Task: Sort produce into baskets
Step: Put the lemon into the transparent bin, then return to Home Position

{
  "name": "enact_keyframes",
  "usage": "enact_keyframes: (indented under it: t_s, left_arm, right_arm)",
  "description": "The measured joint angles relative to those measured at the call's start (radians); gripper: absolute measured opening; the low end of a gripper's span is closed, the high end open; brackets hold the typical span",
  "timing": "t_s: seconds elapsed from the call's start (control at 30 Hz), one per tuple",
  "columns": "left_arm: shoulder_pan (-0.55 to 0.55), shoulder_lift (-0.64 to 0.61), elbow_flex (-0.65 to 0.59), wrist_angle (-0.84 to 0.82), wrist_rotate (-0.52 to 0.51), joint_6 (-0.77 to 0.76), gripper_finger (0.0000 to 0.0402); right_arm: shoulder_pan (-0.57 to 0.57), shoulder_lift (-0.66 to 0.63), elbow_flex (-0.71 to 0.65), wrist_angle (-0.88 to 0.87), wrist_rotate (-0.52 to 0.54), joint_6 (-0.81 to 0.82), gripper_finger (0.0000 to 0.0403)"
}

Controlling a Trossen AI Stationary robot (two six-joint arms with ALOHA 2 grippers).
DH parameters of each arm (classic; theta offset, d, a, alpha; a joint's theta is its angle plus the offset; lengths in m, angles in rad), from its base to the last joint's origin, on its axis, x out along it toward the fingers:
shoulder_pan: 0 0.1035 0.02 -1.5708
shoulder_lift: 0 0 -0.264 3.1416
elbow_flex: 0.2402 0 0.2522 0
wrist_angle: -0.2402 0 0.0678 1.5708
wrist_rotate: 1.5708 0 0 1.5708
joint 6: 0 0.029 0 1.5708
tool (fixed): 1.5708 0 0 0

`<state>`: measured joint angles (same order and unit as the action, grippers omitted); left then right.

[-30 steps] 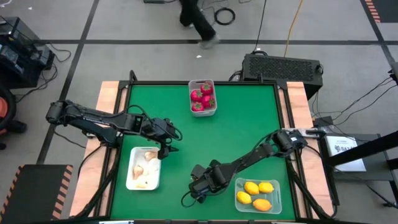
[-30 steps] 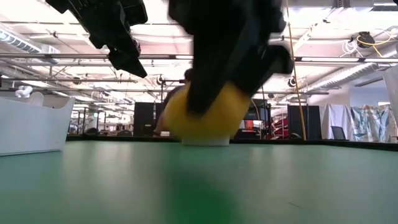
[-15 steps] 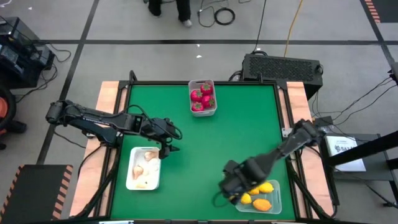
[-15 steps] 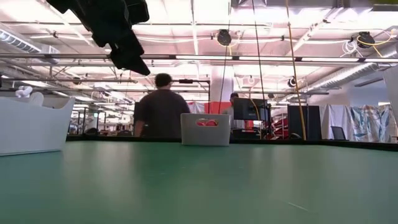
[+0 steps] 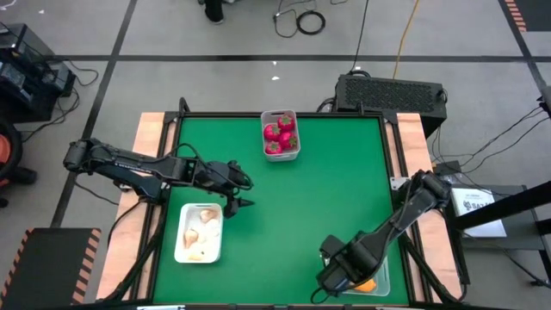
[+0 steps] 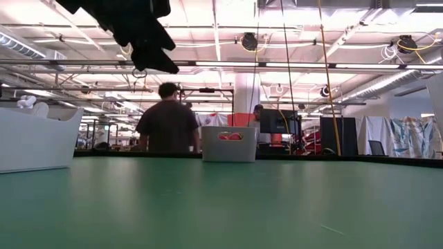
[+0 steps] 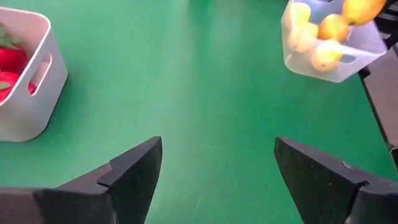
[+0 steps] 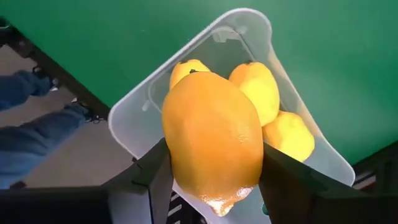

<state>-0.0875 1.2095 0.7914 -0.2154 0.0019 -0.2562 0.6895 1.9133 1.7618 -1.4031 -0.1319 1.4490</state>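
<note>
Directly above the clear tub [image 8: 249, 37], right pincer [image 8: 211, 180] grips lemon [image 8: 213, 140].

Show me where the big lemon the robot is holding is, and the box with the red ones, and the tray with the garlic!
held lemon [image 8: 213, 142]: right wrist view, middle of its peel.
grey-white bin [image 5: 294, 156]: high view, its near rim.
white tray [image 5: 178, 250]: high view, its left rim.

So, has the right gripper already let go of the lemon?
No, in the right wrist view the right gripper holds the lemon between its fingers, above the clear tub.
</note>
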Motion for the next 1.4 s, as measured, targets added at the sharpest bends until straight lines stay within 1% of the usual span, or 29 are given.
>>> enact_keyframes:
  t_s: [0.1,0.23,0.37,0.47,0.57,0.63,0.83,1.0,1.13,1.23,1.4]
  left_arm:
    - [0.0,0.0,0.0,0.014,0.0,0.0,0.0318]
    - [0.0,0.0,0.0,0.016,0.0,0.0,0.0318]
    - [0.0,0.0,0.0,0.014,0.0,-0.001,0.0318]
    - [0.0,0.0,0.0,0.008,0.009,-0.021,0.0318]
    - [-0.001,0.0,0.0,-0.005,0.019,-0.027,0.0318]
    - [-0.006,0.0,0.0,-0.017,0.022,-0.029,0.0318]
    - [-0.021,0.0,0.001,-0.011,0.029,-0.091,0.0318]
    - [-0.025,-0.01,0.041,-0.01,0.061,-0.124,0.0318]
    - [-0.025,-0.036,0.089,-0.009,0.052,-0.13,0.0318]
    - [-0.025,-0.064,0.116,-0.002,-0.004,-0.13,0.0318]
    - [-0.025,-0.128,0.144,0.028,-0.072,-0.134,0.0318]
  right_arm:
    - [0.0,0.0,-0.011,0.004,0.0,0.023,0.0205]
    - [-0.002,0.0,-0.012,-0.034,0.004,0.038,0.0244]
    - [-0.008,-0.002,-0.012,-0.016,0.038,0.033,0.0278]
    - [-0.015,-0.01,-0.012,-0.011,0.045,0.025,0.0294]
    - [-0.016,-0.026,-0.012,-0.021,0.072,0.025,0.0301]
    - [-0.016,-0.046,-0.012,-0.021,0.122,0.026,0.0301]
    - [-0.016,-0.134,-0.012,-0.007,0.326,0.018,0.0295]
    - [-0.021,-0.229,-0.012,0.013,0.451,-0.069,0.0281]
    - [-0.039,-0.304,-0.011,0.017,0.56,-0.168,0.0264]
    - [-0.062,-0.347,-0.011,0.028,0.597,-0.266,0.025]
    - [-0.103,-0.407,-0.011,0.057,0.605,-0.45,0.0223]
